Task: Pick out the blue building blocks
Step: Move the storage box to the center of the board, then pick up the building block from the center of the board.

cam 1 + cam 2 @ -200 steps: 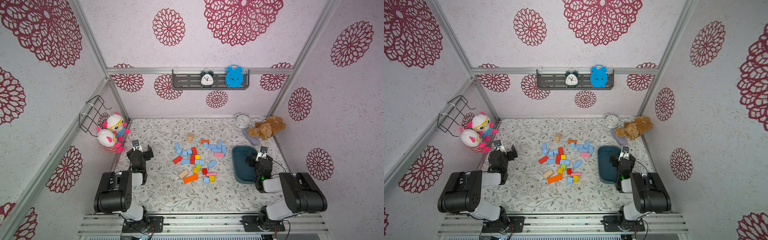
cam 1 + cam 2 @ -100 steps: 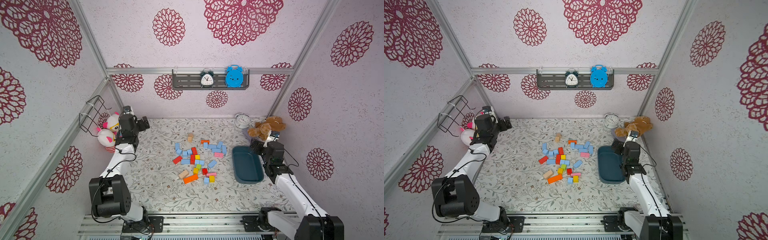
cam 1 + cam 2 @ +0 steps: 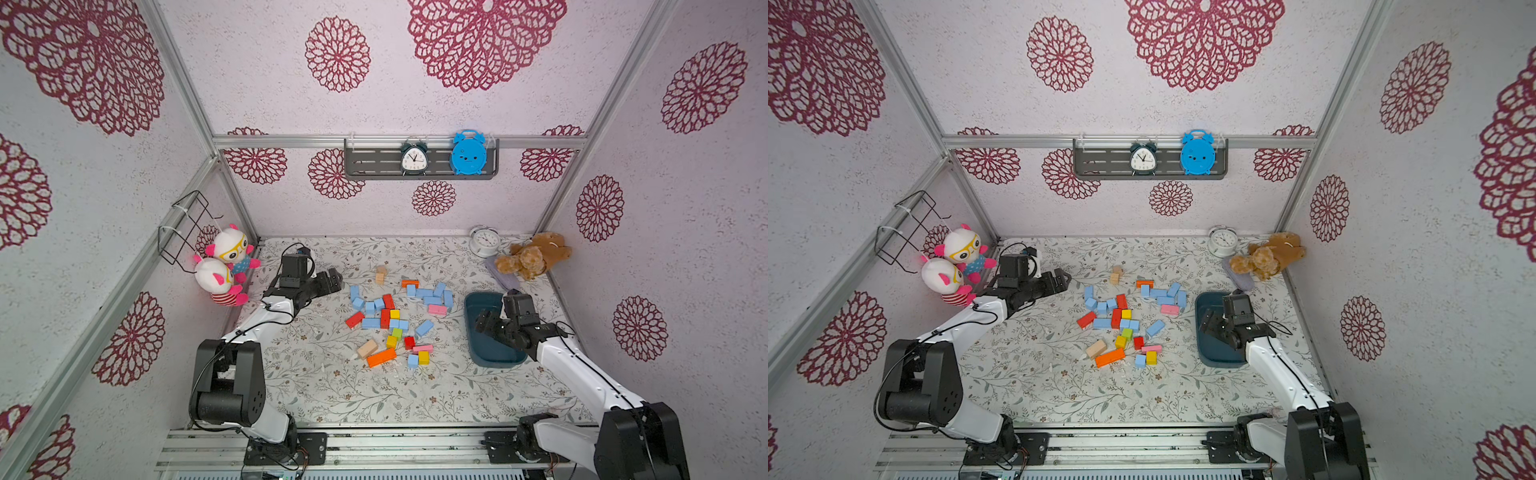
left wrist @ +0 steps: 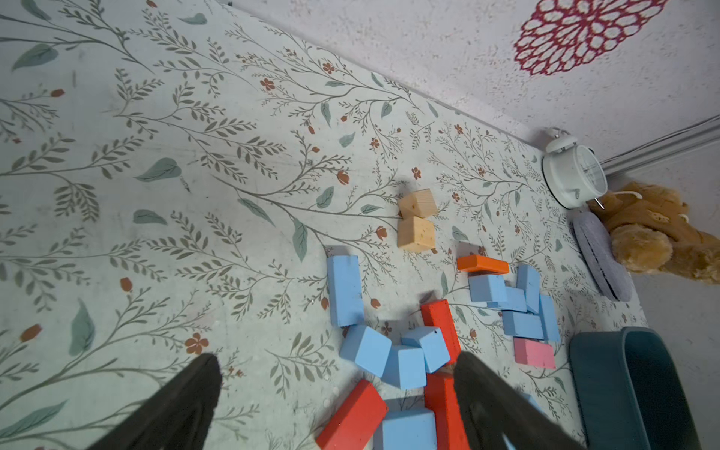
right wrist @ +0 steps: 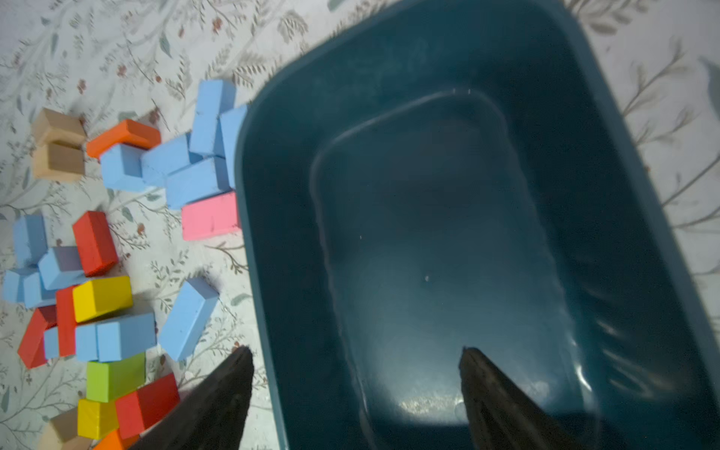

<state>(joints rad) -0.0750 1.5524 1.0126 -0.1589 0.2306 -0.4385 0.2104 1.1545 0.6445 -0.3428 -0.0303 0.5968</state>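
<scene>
Judging by the empty dark teal rounded plastic tub, nothing's done yet: all the small matte sky-blue building blocks sit in the mixed-colour pile on the floral counter beside it, w/ left end effector & right end effector both wide, empty.

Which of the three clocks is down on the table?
The white clock, beside the teddy bear; the black clock and blue clock stand on the wall shelf.
</scene>
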